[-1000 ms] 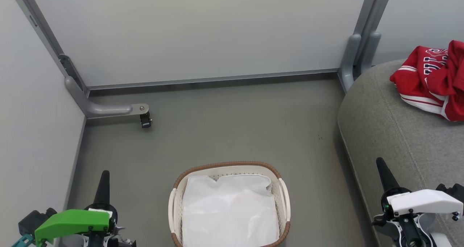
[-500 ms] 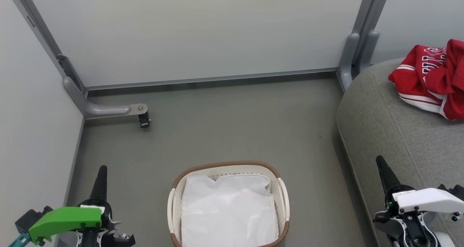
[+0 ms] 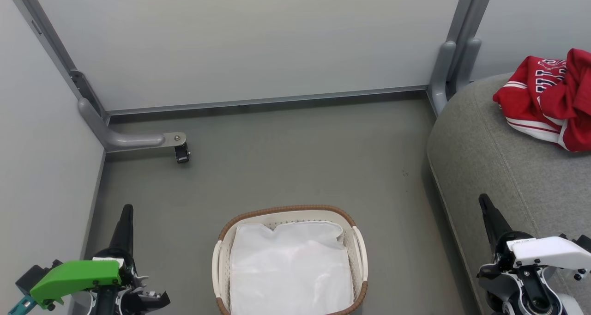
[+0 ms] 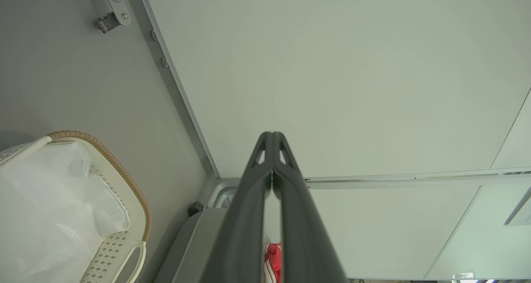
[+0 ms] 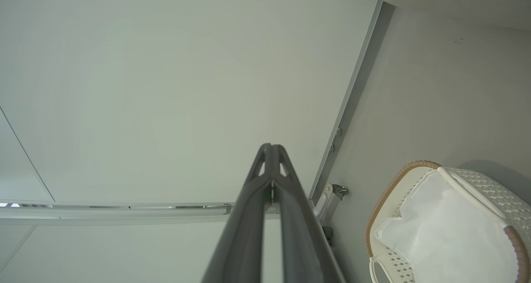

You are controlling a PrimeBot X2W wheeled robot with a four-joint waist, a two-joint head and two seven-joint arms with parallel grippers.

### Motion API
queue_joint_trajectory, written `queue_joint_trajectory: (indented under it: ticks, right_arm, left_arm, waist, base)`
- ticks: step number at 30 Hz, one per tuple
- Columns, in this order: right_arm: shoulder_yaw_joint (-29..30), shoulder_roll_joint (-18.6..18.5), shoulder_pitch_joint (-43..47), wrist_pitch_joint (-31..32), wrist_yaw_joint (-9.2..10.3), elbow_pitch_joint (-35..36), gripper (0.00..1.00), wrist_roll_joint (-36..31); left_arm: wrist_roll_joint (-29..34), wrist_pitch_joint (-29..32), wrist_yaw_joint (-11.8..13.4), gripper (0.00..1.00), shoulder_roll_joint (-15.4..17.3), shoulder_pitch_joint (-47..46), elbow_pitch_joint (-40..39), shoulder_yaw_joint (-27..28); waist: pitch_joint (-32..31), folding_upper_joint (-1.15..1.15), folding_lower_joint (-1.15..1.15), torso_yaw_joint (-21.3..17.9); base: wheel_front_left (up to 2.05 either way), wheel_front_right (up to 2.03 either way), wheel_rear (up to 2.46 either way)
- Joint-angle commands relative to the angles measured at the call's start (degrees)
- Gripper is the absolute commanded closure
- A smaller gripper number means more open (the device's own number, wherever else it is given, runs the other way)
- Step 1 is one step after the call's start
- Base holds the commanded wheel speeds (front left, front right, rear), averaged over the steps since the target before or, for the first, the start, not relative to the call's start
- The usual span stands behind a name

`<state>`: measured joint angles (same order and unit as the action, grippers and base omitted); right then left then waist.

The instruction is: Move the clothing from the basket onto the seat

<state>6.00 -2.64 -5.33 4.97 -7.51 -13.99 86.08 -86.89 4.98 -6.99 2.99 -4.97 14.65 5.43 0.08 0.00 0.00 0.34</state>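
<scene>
both arms sit low, fingers pointing up, left gripper (image 3: 126, 209) and right gripper (image 3: 484, 198) pressed closed on nothing, flanking the basket (image 3: 286, 209). the clothing (image 3: 545, 98) lies at the seat's (image 3: 508, 176) far edge. the head view shows its lettering; the left wrist view shows just a red sliver.

Pale grey partition panels close the space in, a wide back panel (image 3: 258, 42) and a side panel (image 3: 41, 167) on the left, both held in grey metal framing with a thin rail (image 3: 263, 101) along the bottom of the back one. A curved grey support foot (image 3: 134, 141) reaches from the left corner onto the plain dull grey floor (image 3: 295, 158), ending in a small black fitting (image 3: 182, 154) (a caster, by the look of it), and a doubled grey post (image 3: 455, 51) stands at the right corner. The light is soft and even.
</scene>
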Motion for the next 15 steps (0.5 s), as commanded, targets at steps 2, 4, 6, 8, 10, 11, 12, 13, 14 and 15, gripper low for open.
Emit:
queue_joint_trajectory:
  ticks: [2,4,6,8,10,11,12,13,14,15]
  right_arm:
    - [0.27,-0.37,-0.8,0.52,0.03,0.03,1.0,1.65]
    - [0.32,-0.37,-0.89,0.65,0.03,0.01,1.0,2.4]
    - [0.37,-0.38,-0.99,0.88,0.03,0.0,1.0,3.18]
    - [0.44,-0.38,-1.06,1.16,0.03,-0.02,1.0,3.97]
    - [0.49,-0.38,-1.07,1.21,0.04,-0.03,1.0,4.71]
    - [0.52,-0.39,-1.1,1.35,0.04,-0.04,1.0,5.04]
    - [0.56,-0.39,-1.13,1.49,0.04,-0.04,1.0,5.45]
    - [0.57,-0.4,-1.14,1.58,0.04,-0.05,1.0,5.76]
    - [0.61,-0.39,-1.14,1.7,0.04,-0.06,1.0,6.11]
    - [0.63,-0.4,-1.14,1.81,0.04,-0.06,1.0,6.44]
  left_arm:
    - [-1.55,0.43,-0.31,1.0,0.01,-1.17,-0.49,0.45]
    - [-2.13,0.63,-0.39,1.0,-0.02,-1.21,-0.51,0.62]
    - [-2.76,0.91,-0.47,1.0,-0.03,-1.35,-0.57,0.76]
    - [-3.49,1.04,-0.53,1.0,-0.07,-1.48,-0.6,0.89]
    - [-4.14,1.27,-0.61,1.0,-0.09,-1.58,-0.62,1.03]
    - [-4.44,1.4,-0.64,1.0,-0.09,-1.61,-0.63,1.08]
    - [-4.82,1.54,-0.69,1.0,-0.1,-1.65,-0.66,1.14]
    - [-5.15,1.54,-0.72,1.0,-0.11,-1.66,-0.67,1.19]
    - [-5.48,1.6,-0.64,1.0,-0.12,-1.68,-0.69,1.26]
    - [-5.67,1.72,-0.67,1.0,-0.13,-1.68,-0.7,1.31]
  waist:
    - [0.02,0.0,0.0,-0.05]
    - [0.03,0.0,0.0,-0.09]
    - [0.04,0.0,0.0,-0.14]
    - [0.05,0.0,0.0,-0.18]
    - [0.07,0.0,0.0,-0.22]
    - [0.07,0.0,0.0,-0.24]
    - [0.08,0.0,0.0,-0.26]
    - [0.08,0.0,0.0,-0.28]
    - [0.09,0.0,0.0,-0.31]
    - [0.1,0.0,0.0,-0.33]
  base:
    - [0.0,0.0,0.0]
    - [0.0,0.0,0.0]
    - [0.0,0.0,0.0]
    - [0.0,0.0,0.0]
    - [0.0,0.0,0.0]
    - [0.0,0.0,0.0]
    - [0.0,0.0,0.0]
    - [0.0,0.0,0.0]
    - [0.0,0.0,0.0]
    - [0.0,0.0,0.0]
